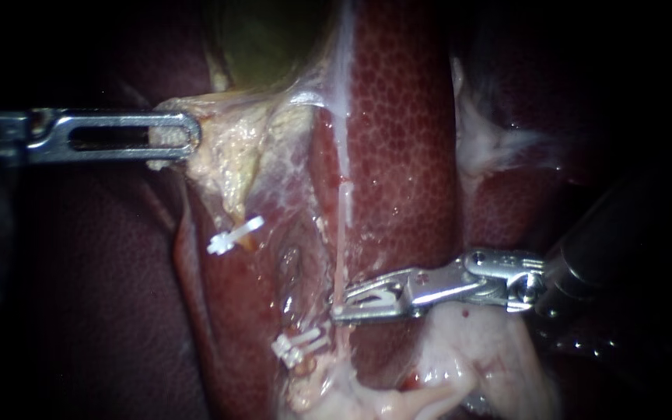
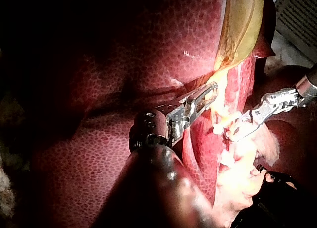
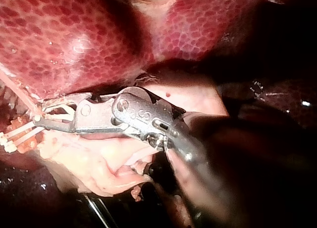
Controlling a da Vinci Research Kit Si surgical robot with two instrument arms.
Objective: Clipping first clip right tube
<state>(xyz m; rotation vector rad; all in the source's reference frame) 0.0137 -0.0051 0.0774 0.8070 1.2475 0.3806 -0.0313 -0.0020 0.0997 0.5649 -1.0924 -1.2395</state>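
White clip [image 1: 379, 299] rides in my right instrument's [image 1: 341, 303] narrow jaws; right tube [image 1: 341, 257], at their nine o'clock, should seat deep before I squeeze.

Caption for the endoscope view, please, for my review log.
Right instrument holds a white clip at the thin right tube over the liver; left instrument grips pale tissue.

Liver [image 1: 398, 117] — gallbladder [image 1: 266, 39] lying on it.
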